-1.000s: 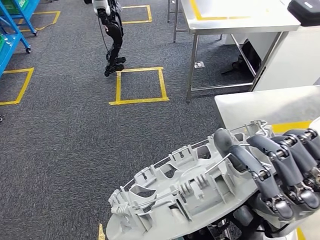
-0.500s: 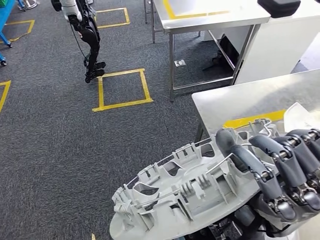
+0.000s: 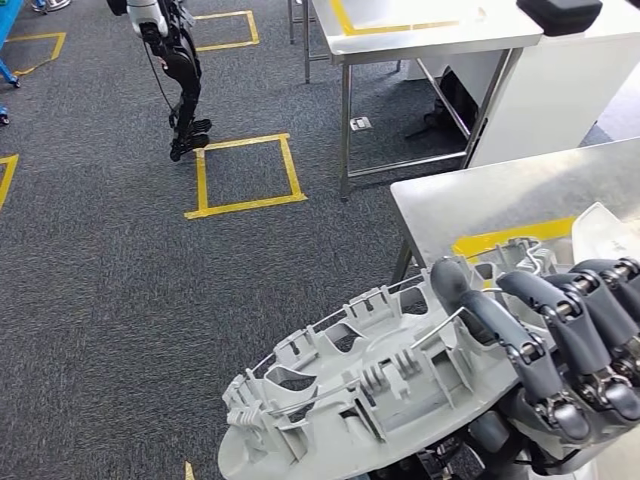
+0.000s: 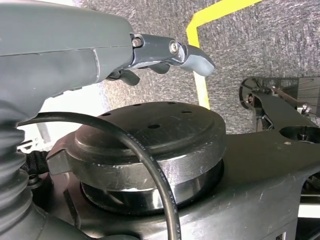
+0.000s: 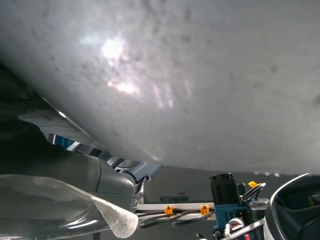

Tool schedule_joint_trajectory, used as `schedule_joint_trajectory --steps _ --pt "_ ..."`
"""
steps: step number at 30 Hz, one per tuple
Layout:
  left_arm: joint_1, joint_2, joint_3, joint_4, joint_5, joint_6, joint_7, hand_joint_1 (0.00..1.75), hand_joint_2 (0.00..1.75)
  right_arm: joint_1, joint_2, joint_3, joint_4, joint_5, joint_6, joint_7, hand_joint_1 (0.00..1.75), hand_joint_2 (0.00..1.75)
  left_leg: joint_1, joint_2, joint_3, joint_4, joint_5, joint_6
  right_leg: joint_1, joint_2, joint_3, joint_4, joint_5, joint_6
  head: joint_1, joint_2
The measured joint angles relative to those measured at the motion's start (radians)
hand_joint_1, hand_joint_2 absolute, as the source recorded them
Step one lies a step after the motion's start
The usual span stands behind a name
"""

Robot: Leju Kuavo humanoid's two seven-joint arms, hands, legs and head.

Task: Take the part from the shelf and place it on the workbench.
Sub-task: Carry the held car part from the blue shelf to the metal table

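Over on the far left, another robot is standing on the grey carpet right next to a square marked out in yellow tape. Low and center, the part, a long pale grey plastic molding with loads of ribs and clips, sits in mid-air, tilted up toward the right, its far end just reaching over the corner of the near steel worktop. The right hand comes in from the lower right, dark fingers curled over the part's top edge and clamped onto it. The left hand hangs down by the robot's body over carpet and tape; from the wrist cam I honestly can't tell if its fingers are closed or loose. A second steel worktop with yellow tape sits further back.
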Motion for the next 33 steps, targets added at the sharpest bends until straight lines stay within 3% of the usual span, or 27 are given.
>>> schedule_joint_trajectory --steps 3,7,8,10,12,13,14,16,18,21,23,26,28,30,33 --pt "0.000 -0.002 0.000 0.000 -0.002 0.012 0.000 0.00 1.75 0.002 0.000 -0.002 -0.001 0.000 0.000 0.000 1.75 1.75 0.000 0.000 0.000 0.001 -0.001 0.001 -0.001 0.000 0.000 -0.001 0.001 0.001 0.000 0.000" --pt "-0.001 -0.006 0.000 0.000 -0.005 0.027 0.003 0.00 1.75 0.004 0.000 -0.009 -0.011 0.000 0.000 0.006 1.75 1.75 0.004 0.008 0.022 -0.037 0.021 0.029 -0.002 -0.003 0.002 -0.009 0.002 0.023 0.001 0.000" --pt "-0.002 -0.008 0.000 0.000 -0.006 0.028 0.003 0.00 1.75 0.005 0.000 -0.012 -0.012 0.000 0.000 0.007 1.75 1.75 0.008 0.014 0.030 -0.053 0.029 0.033 -0.002 -0.006 -0.010 0.014 -0.014 0.028 0.002 0.000" --pt "-0.001 -0.008 0.000 0.000 -0.007 0.029 0.004 0.00 1.75 0.007 0.000 -0.018 -0.014 0.000 0.000 0.009 1.75 1.75 0.012 0.026 0.038 -0.066 0.035 0.035 -0.010 -0.015 -0.064 0.123 -0.068 0.039 0.005 0.000" --pt "0.000 -0.008 0.000 0.000 -0.010 0.029 0.005 0.00 1.75 0.015 -0.001 -0.021 -0.014 -0.001 0.000 0.011 1.75 1.75 0.016 0.042 0.038 -0.066 0.031 0.029 -0.024 -0.020 -0.118 0.227 -0.099 0.053 0.004 0.000" --pt "0.000 -0.008 0.000 0.000 -0.012 0.029 0.007 0.00 1.75 0.021 -0.001 -0.022 -0.014 -0.001 0.000 0.013 1.75 1.75 0.019 0.050 0.040 -0.064 0.027 0.023 -0.031 -0.023 -0.123 0.231 -0.088 0.061 0.004 0.000" --pt "0.000 -0.007 0.000 0.000 -0.015 0.029 0.008 0.00 1.75 0.026 -0.001 -0.023 -0.014 -0.001 0.000 0.013 1.75 1.75 0.024 0.058 0.042 -0.060 0.022 0.014 -0.040 -0.030 -0.107 0.197 -0.062 0.070 0.004 0.000" --pt "-0.001 -0.004 -0.001 0.000 -0.023 0.029 0.012 0.00 1.75 0.037 -0.001 -0.026 -0.016 -0.001 0.000 0.014 1.75 1.75 0.032 0.073 0.042 -0.041 0.002 -0.009 -0.051 -0.062 -0.044 0.080 -0.013 0.092 0.007 0.000" --pt "-0.001 0.001 -0.004 -0.001 -0.028 0.029 0.014 0.00 1.75 0.048 -0.001 -0.031 -0.019 -0.001 0.000 0.013 1.75 1.75 0.033 0.086 0.039 -0.014 -0.019 -0.028 -0.051 -0.077 -0.010 0.025 -0.008 0.085 0.007 0.000" --pt "-0.003 0.000 -0.007 0.000 -0.029 0.031 0.015 0.00 1.75 0.060 -0.001 -0.040 -0.023 0.000 0.000 0.012 1.75 1.75 0.036 0.096 0.044 -0.001 -0.037 -0.039 -0.045 -0.051 -0.014 0.037 -0.023 0.047 0.002 0.000" --pt "-0.005 -0.001 -0.007 0.000 -0.030 0.032 0.016 0.00 1.75 0.061 -0.001 -0.043 -0.028 0.001 0.000 0.010 1.75 1.75 0.041 0.069 0.030 0.042 -0.072 -0.041 -0.042 -0.034 -0.014 0.040 -0.025 0.034 -0.001 0.000" --pt "-0.011 -0.003 -0.007 0.000 -0.028 0.031 0.015 0.00 1.75 0.063 -0.001 -0.045 -0.031 0.001 0.000 0.010 1.75 1.75 0.033 0.025 -0.059 0.236 -0.165 -0.025 -0.030 -0.006 -0.012 0.039 -0.025 0.022 -0.006 0.000" --pt "-0.016 -0.004 -0.007 0.000 -0.028 0.030 0.015 0.00 1.75 0.064 -0.001 -0.046 -0.031 0.001 0.000 0.010 1.75 1.75 0.020 0.018 -0.098 0.314 -0.177 -0.009 -0.022 0.014 -0.010 0.039 -0.026 0.017 -0.006 0.000" --pt "-0.018 -0.004 -0.007 0.000 -0.028 0.029 0.015 0.00 1.75 0.064 -0.001 -0.046 -0.031 0.001 0.000 0.010 1.75 1.75 0.012 0.016 -0.102 0.319 -0.166 -0.002 -0.020 0.024 -0.008 0.039 -0.026 0.015 -0.005 0.000" --pt "-0.018 -0.004 -0.007 0.000 -0.028 0.029 0.015 0.00 1.75 0.064 -0.001 -0.046 -0.031 0.001 0.000 0.010 1.75 1.75 0.011 0.016 -0.100 0.314 -0.161 0.000 -0.019 0.026 -0.008 0.039 -0.026 0.015 -0.005 0.000"
